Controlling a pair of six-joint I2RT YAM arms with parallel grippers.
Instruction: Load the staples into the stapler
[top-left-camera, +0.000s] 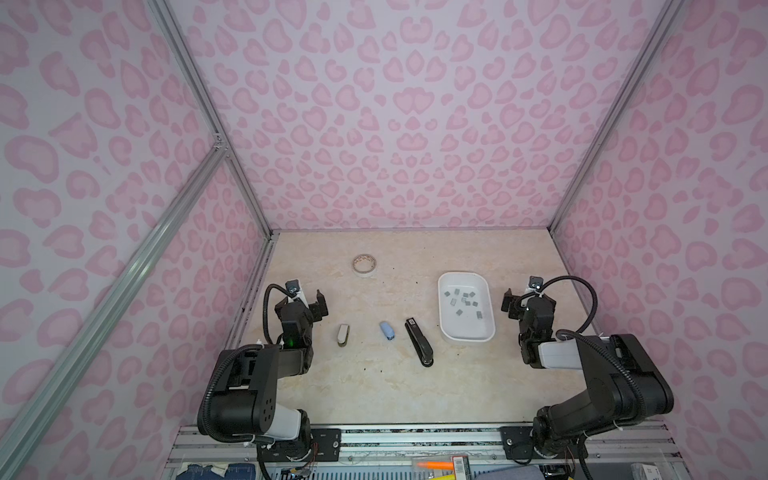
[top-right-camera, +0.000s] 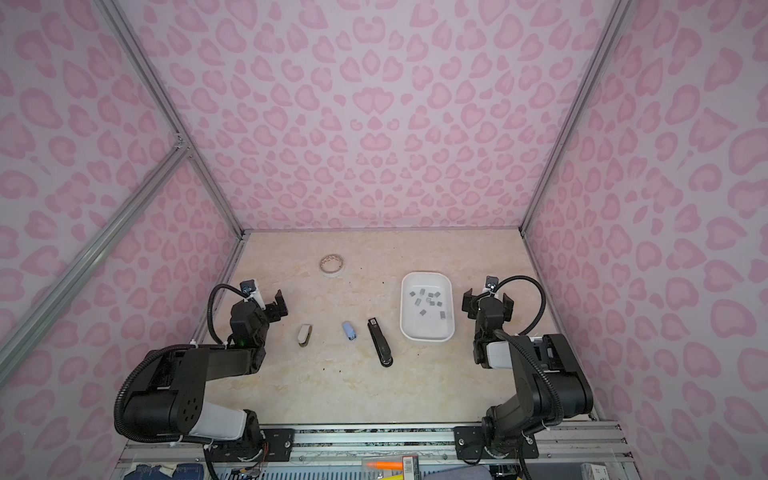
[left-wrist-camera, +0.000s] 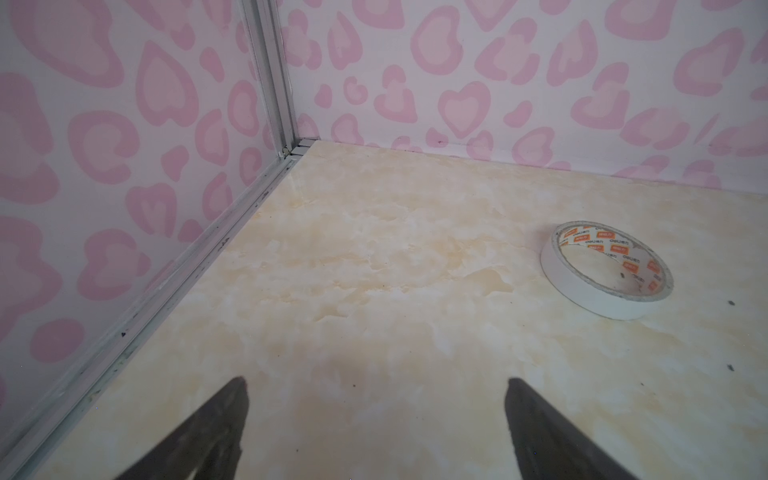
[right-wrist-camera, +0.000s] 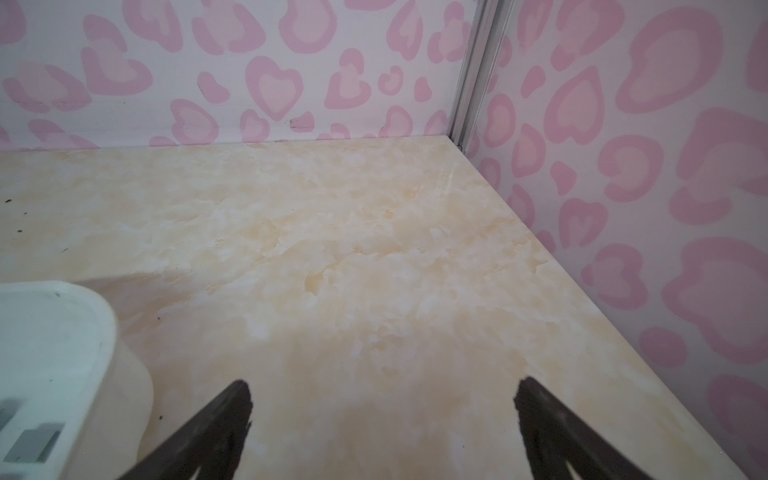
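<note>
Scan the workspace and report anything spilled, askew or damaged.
Nothing stands out. The staples all lie inside the white tray, none spilled. The black stapler, blue stapler and white stapler lie apart on the table, and the tape roll lies flat. Only a few dark specks dot its surface.

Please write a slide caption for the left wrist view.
Open left gripper above the marbled table, a white tape roll lying flat beyond it.
</note>
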